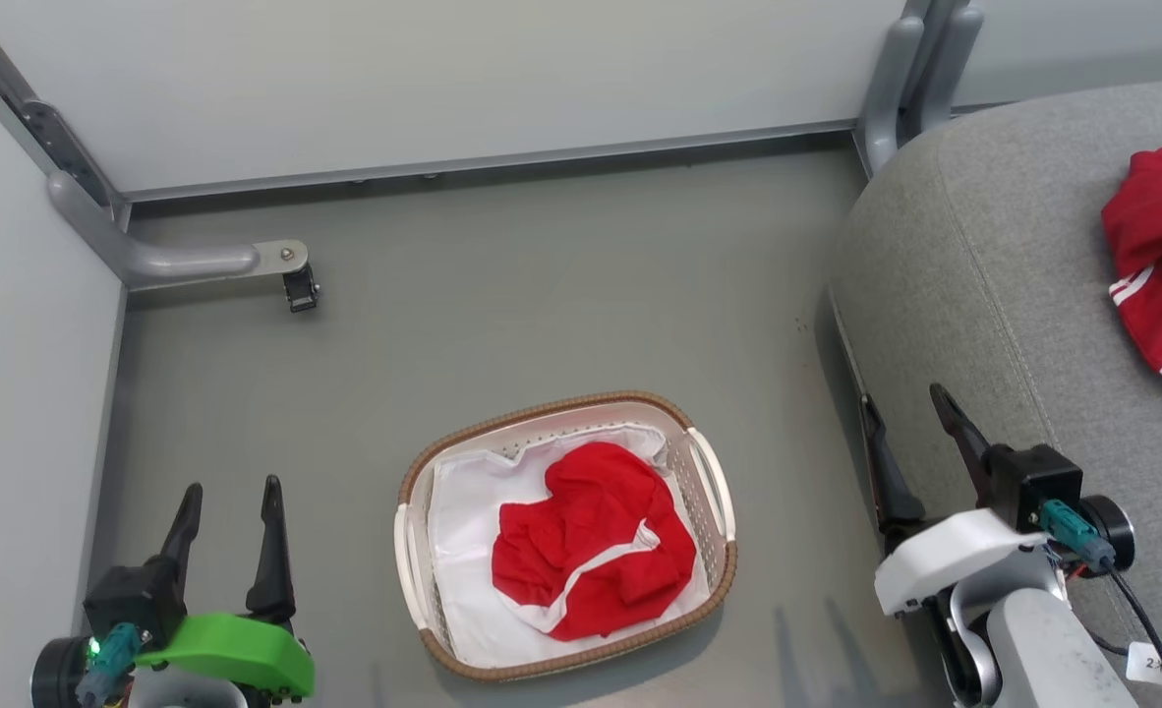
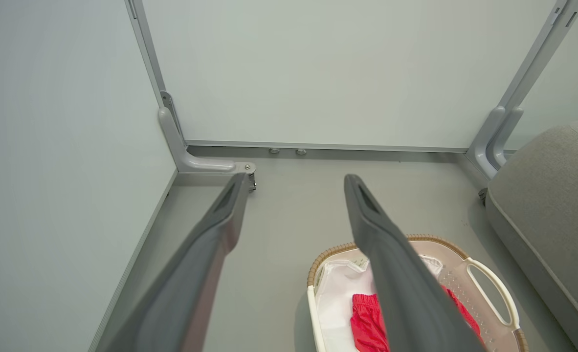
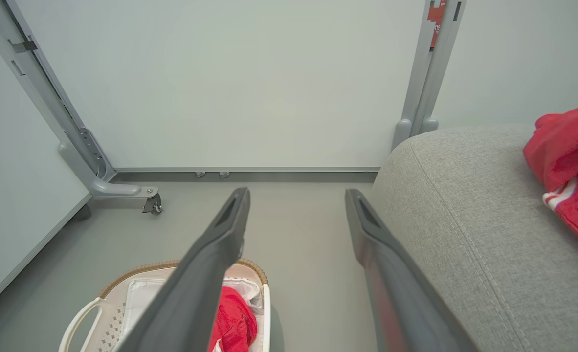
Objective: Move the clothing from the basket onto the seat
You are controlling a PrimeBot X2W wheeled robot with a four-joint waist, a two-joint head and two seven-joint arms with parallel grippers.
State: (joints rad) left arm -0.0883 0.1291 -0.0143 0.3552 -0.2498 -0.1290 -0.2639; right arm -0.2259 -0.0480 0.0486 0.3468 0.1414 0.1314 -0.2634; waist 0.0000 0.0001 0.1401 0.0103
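On the floor stands the white basket [image 1: 709,492] with a brown woven rim, and a crumpled red garment [image 1: 591,541] lies in it on a white liner. A second red garment with white stripes [image 1: 1161,265] rests on the grey seat [image 1: 994,285] at the right. My left gripper [image 1: 230,494] is open at the lower left, left of the basket. Open too, my right gripper [image 1: 903,400] hangs by the seat's front edge, right of the basket. The left wrist view shows the basket [image 2: 494,288] and garment [image 2: 367,325] low right. The right wrist view shows seat [image 3: 455,210] and garment [image 3: 570,161].
Pale partition panels close the space at the back and left. A grey metal foot with a caster [image 1: 298,287] sticks out from the left panel, and another upright post [image 1: 900,79] stands beside the seat's back corner. Grey floor [image 1: 561,295] lies open beyond the basket.
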